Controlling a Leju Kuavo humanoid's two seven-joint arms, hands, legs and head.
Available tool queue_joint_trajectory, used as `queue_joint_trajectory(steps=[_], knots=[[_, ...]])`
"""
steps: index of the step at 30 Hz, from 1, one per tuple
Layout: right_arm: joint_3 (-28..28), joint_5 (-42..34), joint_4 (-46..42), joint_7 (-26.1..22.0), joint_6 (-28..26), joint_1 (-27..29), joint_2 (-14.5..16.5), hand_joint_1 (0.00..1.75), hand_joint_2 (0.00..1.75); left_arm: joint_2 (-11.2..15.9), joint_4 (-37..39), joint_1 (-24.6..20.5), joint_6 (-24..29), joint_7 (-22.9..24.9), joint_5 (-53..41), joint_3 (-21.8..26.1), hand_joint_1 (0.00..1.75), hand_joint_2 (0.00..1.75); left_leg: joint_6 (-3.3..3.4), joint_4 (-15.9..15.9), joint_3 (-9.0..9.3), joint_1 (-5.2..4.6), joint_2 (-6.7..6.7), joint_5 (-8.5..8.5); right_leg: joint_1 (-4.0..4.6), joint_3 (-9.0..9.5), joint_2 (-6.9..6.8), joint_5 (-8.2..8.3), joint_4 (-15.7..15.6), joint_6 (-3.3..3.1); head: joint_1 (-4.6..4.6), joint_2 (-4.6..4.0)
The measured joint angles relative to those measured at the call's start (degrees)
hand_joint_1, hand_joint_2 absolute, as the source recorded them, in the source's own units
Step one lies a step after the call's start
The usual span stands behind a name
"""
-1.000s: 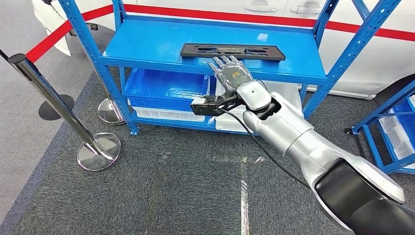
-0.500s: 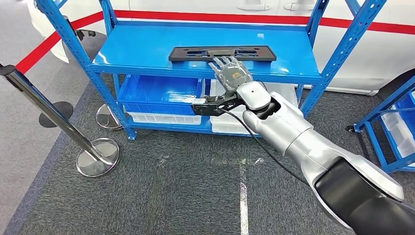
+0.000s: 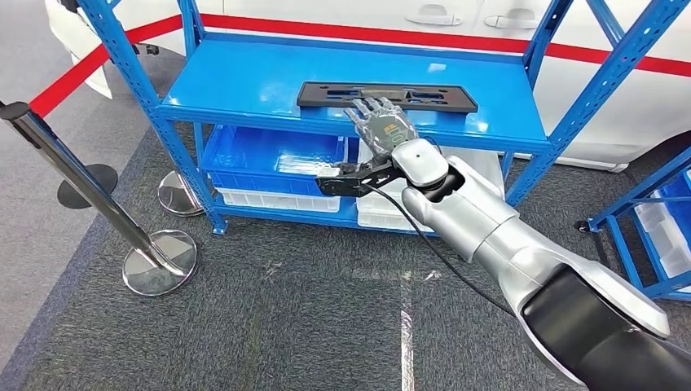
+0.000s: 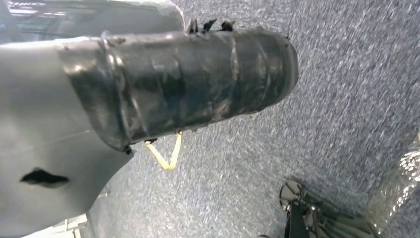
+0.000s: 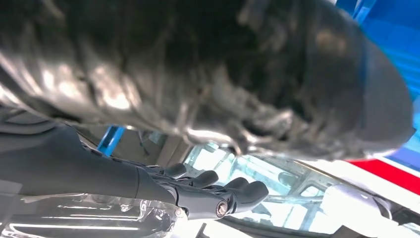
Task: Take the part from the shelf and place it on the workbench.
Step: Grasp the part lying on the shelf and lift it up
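The part [image 3: 387,96] is a long flat black panel lying on the top board of the blue shelf [image 3: 244,81]. My right hand [image 3: 381,126] is stretched out flat, palm down, in front of it. Its fingertips [image 3: 368,105] reach the part's front edge, and I cannot tell whether they touch it. Nothing is in that hand. In the right wrist view its dark fingers [image 5: 218,191] lie straight and apart. My left hand [image 4: 148,99] hangs over grey carpet; its thick dark thumb [image 4: 198,79] shows, but how its fingers lie is unclear.
Blue bins [image 3: 269,151] and white bins [image 3: 281,198] fill the lower shelf. Chrome stanchions [image 3: 159,261] with a red belt stand to the left. A white car [image 3: 489,24] is behind the shelf, and a second blue rack [image 3: 652,220] stands at the right.
The head view has swayed a little. My right hand has hardly moved, and its fingertips are still at the part's front edge. The part lies where it was.
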Motion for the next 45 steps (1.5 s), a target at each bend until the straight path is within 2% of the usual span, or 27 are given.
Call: queue_joint_trajectory(steps=[2, 4, 6, 9, 10, 12, 14, 15, 16, 17, 19, 20, 24, 26, 28, 29, 30, 31, 33, 34, 35, 38, 40, 41, 43, 44, 45], knots=[[0.02, 0.00, 0.00, 0.01, 0.00, 0.00, -0.01, 0.00, 0.00, -0.06, 0.00, 0.06, -0.07, 0.00, -0.02, 0.00, 0.00, 0.00, -0.20, 0.19, 0.57, 0.01, -0.10, -0.63, 0.00, 2.38, -0.01, 4.58, -6.84, -0.37, 0.02, 0.00], [0.03, 0.00, 0.00, 0.01, 0.00, -0.12, -0.01, 0.00, 0.00, -0.14, 0.00, 0.05, -0.14, -0.02, -0.03, 0.01, 0.00, 0.00, -0.62, 0.38, 0.79, -0.17, -0.17, -1.17, 0.23, 5.10, 0.02, 6.95, -12.95, -0.80, -0.02, 0.00], [0.05, -0.19, -0.02, -0.01, 0.07, -0.15, 0.02, 0.00, 0.00, -0.17, 0.00, -0.02, -0.15, -0.08, -0.04, 0.02, 0.00, 0.00, -1.16, 0.31, 0.73, -0.28, -0.19, -1.30, 0.49, 6.02, 0.09, 6.67, -14.68, -1.08, -0.11, 0.00], [0.05, -2.16, -0.03, -0.02, 0.84, -0.23, 0.01, 0.00, 0.00, -0.21, 0.00, -0.03, -0.15, -0.09, -0.04, 0.02, 0.00, 0.00, -2.11, 0.99, 0.60, -0.17, -0.06, -2.11, 0.15, 6.84, 0.09, 6.54, -15.68, -1.71, -0.14, 0.00], [0.03, -3.27, -0.03, -0.07, 1.26, -0.31, 0.04, 0.00, 0.00, -0.24, 0.00, -0.02, -0.16, -0.08, -0.04, 0.02, 0.00, 0.00, -2.41, 3.01, -0.30, -0.14, 0.01, -3.16, -0.03, 7.24, 0.07, 6.52, -16.01, -1.96, -0.21, 0.00], [0.01, -5.26, -0.03, -0.27, 1.88, -0.25, 0.16, 0.00, 0.00, -0.28, 0.00, 0.00, -0.17, -0.05, -0.07, 0.02, 0.00, 0.00, -2.87, 10.07, -4.00, -0.05, 0.08, -5.92, -0.10, 7.76, 0.07, 6.27, -16.16, -2.38, -0.36, 0.00], [0.00, -6.33, -0.02, -0.48, 2.05, 0.09, 0.25, 0.00, 0.00, -0.30, 0.00, 0.03, -0.22, -0.06, -0.13, 0.02, 0.00, 0.00, -3.14, 15.48, -7.51, 0.00, 0.09, -6.75, -0.07, 8.17, 0.11, 5.89, -16.11, -2.52, -0.37, 0.00], [-0.01, -6.58, -0.02, -0.52, 2.05, 0.22, 0.26, 0.00, 0.00, -0.31, 0.00, 0.07, -0.25, -0.07, -0.15, 0.01, 0.00, 0.00, -3.20, 15.30, -7.94, 0.02, 0.09, -5.60, -0.07, 8.42, 0.14, 5.66, -16.06, -2.51, -0.37, 0.00], [-0.03, -6.72, -0.02, -0.52, 2.04, 0.27, 0.30, 0.00, 0.00, -0.32, 0.00, 0.11, -0.29, -0.10, -0.17, 0.01, 0.00, 0.00, -3.19, 12.83, -7.24, 0.05, 0.10, -3.43, -0.08, 8.74, 0.17, 5.39, -15.99, -2.45, -0.37, 0.00], [-0.05, -6.79, -0.03, -0.52, 2.02, 0.25, 0.34, 0.00, 0.00, -0.32, 0.00, 0.13, -0.33, -0.18, -0.19, 0.00, 0.00, 0.00, -3.11, 8.86, -5.78, 0.08, 0.12, -0.97, -0.09, 9.06, 0.19, 5.07, -15.88, -2.33, -0.37, 0.00], [-0.10, -6.82, -0.04, -0.52, 1.99, 0.01, 0.44, 0.00, 0.00, -0.31, 0.00, 0.07, -0.49, -0.37, -0.21, 0.01, 0.00, 0.00, -2.74, 2.20, -2.78, -0.10, 0.06, 1.69, 0.12, 9.30, 0.26, 4.50, -15.59, -1.93, -0.40, 0.00], [-0.11, -6.82, -0.05, -0.52, 1.98, -0.06, 0.47, 0.00, 0.00, -0.32, 0.00, 0.03, -0.57, -0.46, -0.21, 0.02, 0.00, 0.00, -2.48, 0.68, -2.09, -0.20, 0.00, 1.82, 0.21, 9.26, 0.26, 4.35, -15.50, -1.70, -0.39, 0.00], [-0.10, -6.82, -0.18, -0.52, 1.96, -0.18, 0.51, 0.00, 0.00, -0.40, 0.00, -0.03, -0.80, -0.58, -0.23, 0.01, 0.00, 0.00, -1.18, -0.03, -1.47, -0.04, -0.11, 1.26, 0.30, 8.88, 0.20, 3.44, -14.63, -0.73, -0.33, 0.00], [-0.11, -6.81, -0.21, -0.52, 1.95, -0.30, 0.51, 0.00, 0.00, -0.44, 0.00, 0.05, -0.84, -0.59, -0.23, 0.00, 0.00, 0.00, -0.54, -0.32, -0.93, 0.11, -0.04, 1.10, 0.17, 6.64, 0.07, 1.04, -9.82, -0.28, -0.16, 0.00], [-0.11, -6.81, -0.21, -0.52, 1.96, -0.18, 0.51, 0.00, 0.00, -0.43, 0.00, 0.02, -0.83, -0.58, -0.24, 0.00, 0.00, 0.00, -0.11, -0.29, -0.66, 0.06, 0.00, 0.81, 0.09, 2.48, 0.03, -1.71, -2.18, -0.05, -0.07, 0.00], [-0.11, -6.81, -0.21, -0.52, 1.97, -0.03, 0.50, 0.00, 0.00, -0.43, 0.00, -0.01, -0.83, -0.56, -0.25, 0.00, 0.00, 0.00, -0.01, -0.22, -0.53, 0.03, -0.02, 0.64, 0.03, 0.79, 0.02, -2.08, 0.41, 0.00, -0.07, 0.00], [-0.11, -6.82, -0.21, -0.52, 1.97, 0.11, 0.50, 0.00, 0.00, -0.43, 0.00, -0.02, -0.82, -0.53, -0.25, 0.00, 0.00, 0.00, 0.03, -0.13, -0.38, 0.03, -0.05, 0.44, -0.02, 0.01, 0.01, -1.42, 1.03, -0.01, -0.07, 0.00], [-0.11, -6.82, -0.21, -0.52, 1.97, 0.18, 0.50, 0.00, 0.00, -0.44, 0.00, 0.00, -0.82, -0.48, -0.26, 0.00, 0.00, 0.00, -0.01, 0.00, -0.17, 0.03, -0.10, 0.19, -0.06, 0.35, 0.01, 0.28, -0.56, -0.09, -0.06, 0.00], [-0.11, -6.85, -0.21, -0.53, 1.97, 0.16, 0.50, 0.00, 0.00, -0.51, 0.00, 0.08, -0.82, -0.36, -0.28, 0.00, 0.00, 0.00, -0.27, 0.24, 0.33, 0.01, -0.23, -0.42, -0.08, 3.40, 0.01, 4.65, -7.98, -0.48, -0.07, 0.00], [-0.11, -6.88, -0.21, -0.53, 1.97, 0.07, 0.52, 0.00, 0.00, -0.56, 0.00, 0.08, -0.81, -0.31, -0.29, 0.00, 0.00, 0.00, -0.49, 0.39, 0.44, -0.07, -0.29, -0.68, 0.04, 5.00, 0.02, 5.91, -11.51, -0.68, -0.06, 0.00], [-0.11, -6.91, -0.24, -0.53, 1.97, -0.01, 0.56, 0.00, 0.00, -0.61, 0.00, 0.05, -0.80, -0.26, -0.31, 0.00, 0.00, 0.00, -0.75, 0.41, 0.45, -0.15, -0.33, -0.83, 0.14, 6.06, 0.05, 6.45, -13.77, -0.83, -0.07, 0.00], [-0.11, -6.95, -0.35, -0.53, 1.97, -0.09, 0.67, 0.00, 0.00, -0.64, 0.00, -0.04, -0.78, -0.13, -0.31, 0.00, 0.00, 0.00, -1.63, 0.15, 0.41, -0.18, -0.32, -1.05, 0.19, 6.86, 0.16, 6.15, -15.25, -1.27, -0.07, 0.00], [-0.11, -6.96, -0.38, -0.52, 1.96, -0.16, 0.70, 0.00, 0.00, -0.68, 0.00, 0.00, -0.76, -0.08, -0.30, 0.01, 0.00, 0.00, -2.25, 1.90, -0.21, -0.09, -0.14, -2.28, -0.08, 7.47, 0.14, 6.14, -15.85, -1.79, -0.13, 0.00], [-0.11, -6.98, -0.40, -0.52, 1.96, -0.18, 0.75, 0.00, 0.00, -0.70, 0.00, 0.01, -0.75, -0.06, -0.30, 0.01, 0.00, 0.00, -2.53, 4.41, -1.42, -0.03, -0.04, -3.53, -0.21, 7.80, 0.12, 6.10, -16.06, -2.05, -0.20, 0.00], [-0.11, -7.20, -0.46, -0.52, 1.97, -0.06, 0.87, 0.00, 0.00, -0.73, 0.00, -0.01, -0.72, -0.04, -0.27, 0.02, 0.00, 0.00, -2.98, 11.90, -5.34, 0.04, 0.05, -6.34, -0.19, 8.16, 0.12, 5.83, -16.11, -2.43, -0.28, 0.00], [-0.11, -7.37, -0.49, -0.52, 1.98, 0.10, 0.90, 0.00, 0.00, -0.73, 0.00, 0.02, -0.68, -0.04, -0.26, 0.02, 0.00, 0.00, -3.14, 14.99, -7.26, 0.08, 0.05, -6.98, -0.18, 8.33, 0.13, 5.66, -16.10, -2.51, -0.28, 0.00], [-0.10, -7.56, -0.49, -0.52, 1.99, 0.27, 0.92, 0.00, 0.00, -0.73, 0.00, 0.06, -0.64, -0.04, -0.24, 0.01, 0.00, 0.00, -3.27, 16.35, -8.43, 0.13, 0.06, -6.63, -0.18, 8.54, 0.15, 5.46, -16.08, -2.54, -0.27, 0.00]])
